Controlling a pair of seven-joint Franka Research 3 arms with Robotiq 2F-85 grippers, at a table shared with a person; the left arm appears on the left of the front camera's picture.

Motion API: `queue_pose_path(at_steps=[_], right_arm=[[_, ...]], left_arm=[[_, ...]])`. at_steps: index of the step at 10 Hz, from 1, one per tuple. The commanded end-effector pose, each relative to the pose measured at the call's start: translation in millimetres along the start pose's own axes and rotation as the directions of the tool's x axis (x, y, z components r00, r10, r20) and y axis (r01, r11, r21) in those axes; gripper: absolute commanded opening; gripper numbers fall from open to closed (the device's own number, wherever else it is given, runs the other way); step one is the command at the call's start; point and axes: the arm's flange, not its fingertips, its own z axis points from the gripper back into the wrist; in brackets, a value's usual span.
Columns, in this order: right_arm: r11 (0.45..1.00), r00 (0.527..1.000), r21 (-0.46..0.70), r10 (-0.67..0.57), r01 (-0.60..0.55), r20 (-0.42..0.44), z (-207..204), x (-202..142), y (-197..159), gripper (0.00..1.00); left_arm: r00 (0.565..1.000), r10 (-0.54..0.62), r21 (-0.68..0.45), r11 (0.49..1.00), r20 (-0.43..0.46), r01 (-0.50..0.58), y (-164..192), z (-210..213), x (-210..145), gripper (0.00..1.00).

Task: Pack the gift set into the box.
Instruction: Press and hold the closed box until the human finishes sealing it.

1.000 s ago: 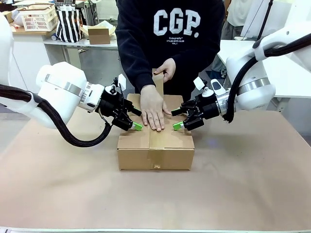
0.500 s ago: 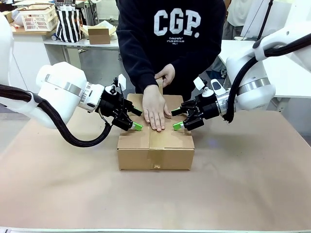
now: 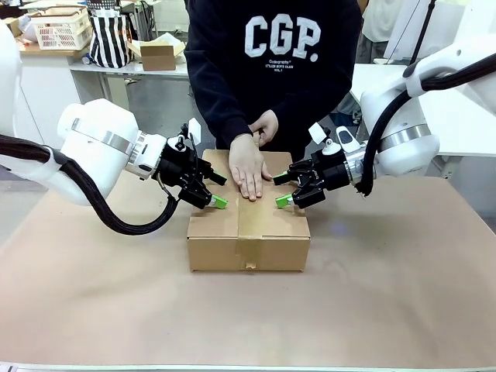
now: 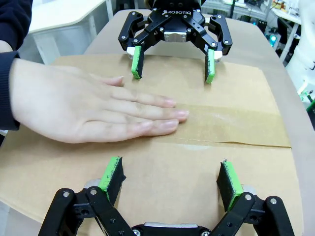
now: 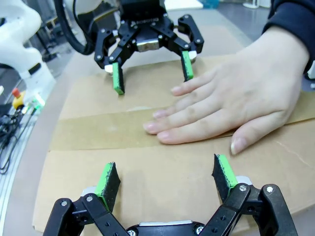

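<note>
Front view shows the box [image 3: 248, 231] at the centre of the frame, flaps closed, a strip of brown tape [image 4: 231, 126] running along its seam. The person's flat hand [image 3: 249, 167] has slid back along that tape toward the far edge since a second ago, and the loose strip the other hand [image 3: 266, 124] still holds is now shorter. My reading: sealing is almost finished, so packing is nearly done. The left gripper [image 3: 215, 191] at centre left and the right gripper [image 3: 280, 189] at centre right rest their pads on the lid, jaws spread wide, gripping nothing, unmoved throughout.
</note>
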Motion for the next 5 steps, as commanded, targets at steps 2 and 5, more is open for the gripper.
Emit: queue_pose_path(at_steps=[2, 5], right_arm=[[1.0, 1.0, -0.004, -0.004, 0.004, -0.011, -1.7, -3.3, 0.7, 1.0], [1.0, 1.0, -0.004, -0.004, 0.004, -0.011, -1.7, -3.3, 0.7, 1.0]], left_arm=[[1.0, -0.001, -0.003, 1.0, -0.004, 0.001, -1.0, -0.8, -2.1, 1.0], [1.0, -0.001, -0.003, 1.0, -0.004, 0.001, -1.0, -0.8, -2.1, 1.0]])
